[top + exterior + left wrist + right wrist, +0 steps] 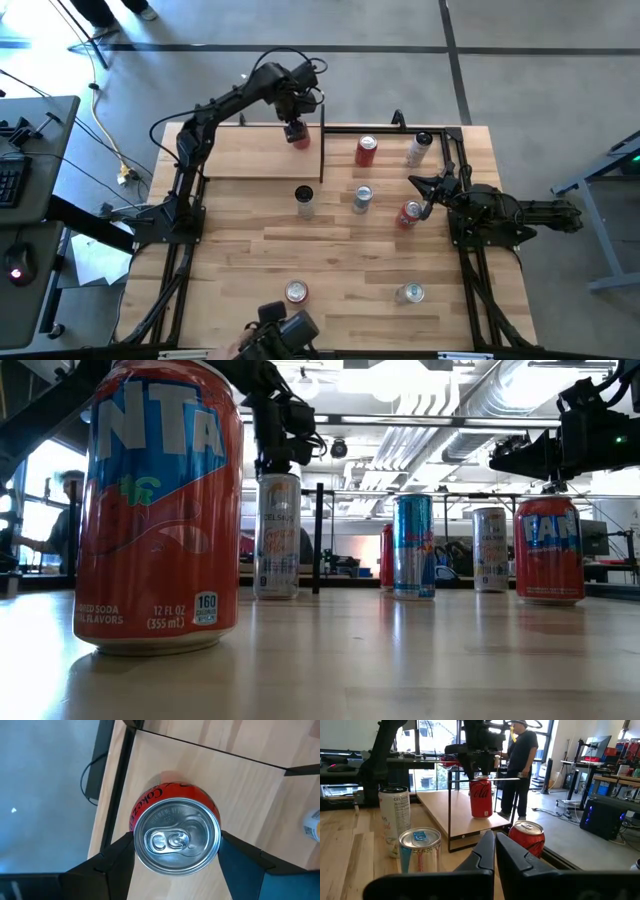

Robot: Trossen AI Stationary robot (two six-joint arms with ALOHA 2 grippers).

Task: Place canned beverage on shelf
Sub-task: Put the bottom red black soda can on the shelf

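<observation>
A red cola can [176,832] stands upright at the right end of the shelf [250,155], the pale board with thin black uprights [449,810] at the table's far side. My left gripper [296,128] reaches down over the can and is shut on it. The can's base [481,815] meets the board or hangs just above it; which, I cannot tell. My right gripper [420,195] rests shut and level at the table's right side, touching nothing. My left gripper pinches the can's upper wall just below the rim [136,845] between its two fingers [112,862], one on each opposite side. The fingers come from above, pointing down. The can stays upright, its top with the pull tab facing the wrist.
Several other cans stand on the table: a red one [366,150] and a white one [418,148] at the far right, three in the middle [304,200], and two near the front edge [296,292]. A person [520,760] stands beyond the table.
</observation>
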